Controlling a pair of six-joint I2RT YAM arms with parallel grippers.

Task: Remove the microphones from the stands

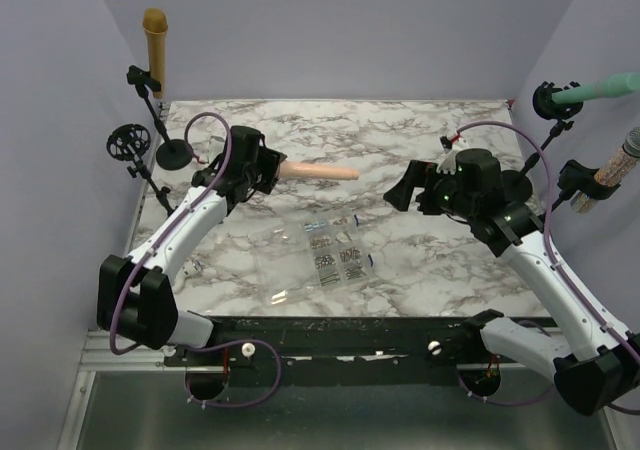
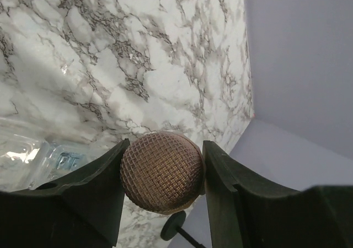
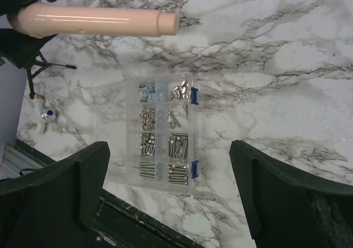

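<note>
Marble-veined tabletop (image 1: 420,260); L end effector (image 1: 265,165) clamps smooth peach mic (image 1: 320,171) w/ mesh ball head, R end effector (image 3: 171,171) spread wide.

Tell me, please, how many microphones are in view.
4: a tan one on the back-left stand, a peach one in the left gripper, a green one and a glittery one on stands at the right edge. None seems hidden.
</note>
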